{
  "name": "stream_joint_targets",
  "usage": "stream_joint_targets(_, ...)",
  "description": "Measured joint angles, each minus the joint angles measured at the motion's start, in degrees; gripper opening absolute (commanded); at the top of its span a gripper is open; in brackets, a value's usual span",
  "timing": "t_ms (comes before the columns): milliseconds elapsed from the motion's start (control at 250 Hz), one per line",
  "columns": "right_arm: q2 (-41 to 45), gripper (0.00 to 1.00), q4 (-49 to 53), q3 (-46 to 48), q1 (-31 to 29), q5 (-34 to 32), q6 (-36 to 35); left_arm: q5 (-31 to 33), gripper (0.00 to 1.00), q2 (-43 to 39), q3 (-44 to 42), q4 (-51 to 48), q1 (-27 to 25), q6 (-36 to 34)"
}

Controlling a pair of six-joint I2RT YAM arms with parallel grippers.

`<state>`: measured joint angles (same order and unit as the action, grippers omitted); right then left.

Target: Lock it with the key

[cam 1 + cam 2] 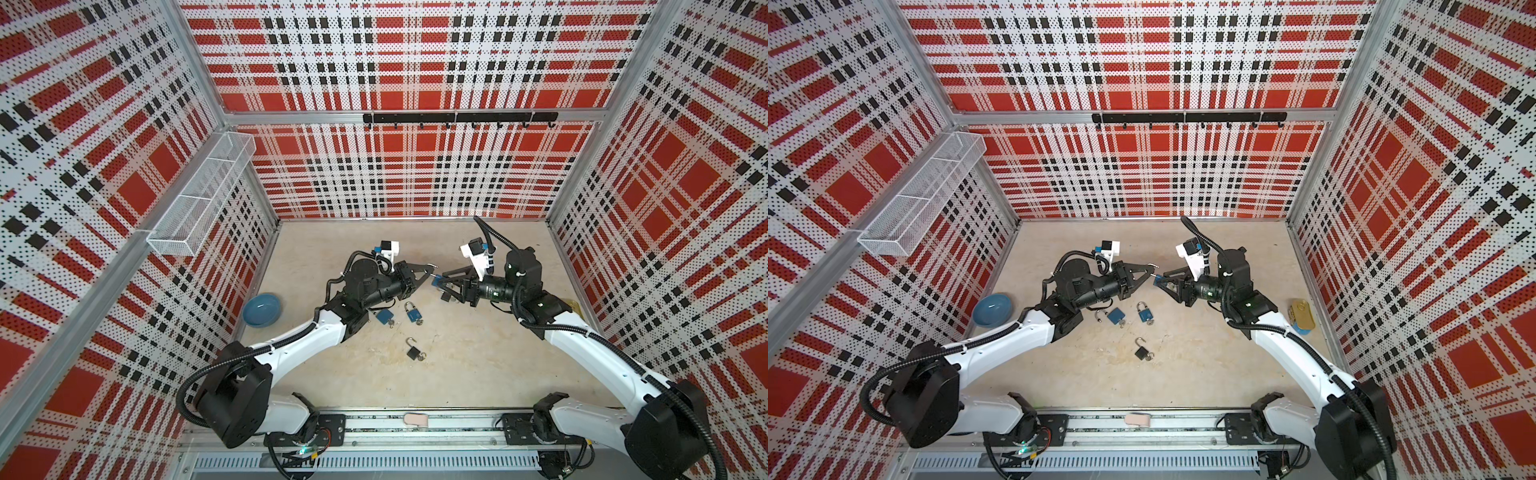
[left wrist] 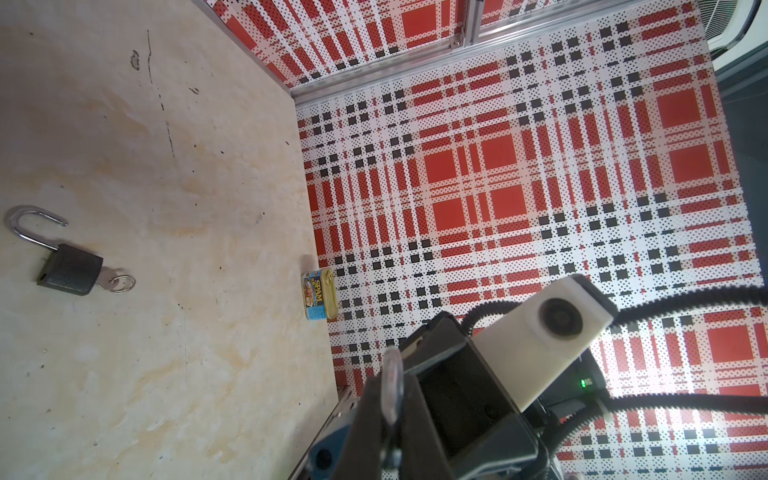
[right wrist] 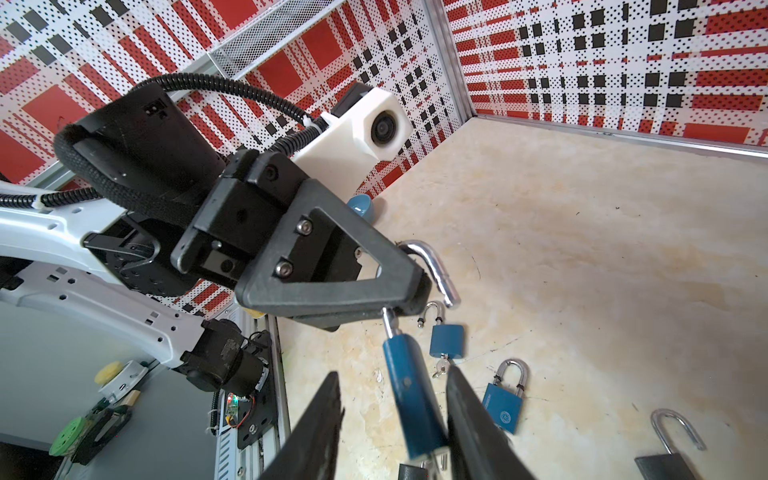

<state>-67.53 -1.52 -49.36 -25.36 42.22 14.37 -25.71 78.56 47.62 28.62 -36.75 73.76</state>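
Observation:
A blue padlock (image 3: 411, 399) hangs in the air between the arms, over the middle of the table. My left gripper (image 3: 415, 291) is shut on its open silver shackle (image 3: 432, 266); the same grip shows close up in the left wrist view, gripper (image 2: 392, 399) on shackle (image 2: 392, 382). My right gripper (image 3: 394, 376) is open, its fingers on both sides of the blue body; one finger touches it and the other stands clear. A silver key (image 3: 440, 459) peeks out under the body, mostly hidden. Both top views show the padlock (image 1: 436, 281) (image 1: 1158, 281) between the left gripper (image 1: 432, 272) and the right gripper (image 1: 441, 284).
Four more padlocks lie on the table below: a blue one with a key (image 1: 384, 316), a shut blue one (image 1: 412, 313), an open black one (image 1: 414, 351) with a key and another black one. A blue bowl (image 1: 262, 309) sits by the left wall, a Spam can (image 1: 1302, 316) by the right wall.

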Motion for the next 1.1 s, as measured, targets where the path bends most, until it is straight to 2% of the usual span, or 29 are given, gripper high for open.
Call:
stream_joint_targets(144,0.0,0.32,0.0,0.0,0.0,0.1,-0.1,-0.4,0.0,0.0,0.0,1.1,0.0,1.0)
stream_joint_targets(444,-1.1,0.32,0.0,0.0,0.0,1.2,0.0,-0.6,0.0,0.0,0.0,2.8,0.0,1.7)
stream_joint_targets(516,-1.2,0.3,0.0,0.0,0.0,1.4,0.0,-0.5,0.0,0.0,0.0,3.1,0.1,1.9)
stream_joint_targets(880,-1.2,0.29,0.0,0.0,0.0,1.4,0.0,-0.6,0.0,0.0,0.0,3.6,0.3,2.3)
stream_joint_targets(1096,-1.2,0.33,0.0,0.0,0.0,1.3,0.0,-0.5,0.0,0.0,0.0,3.5,0.5,2.4)
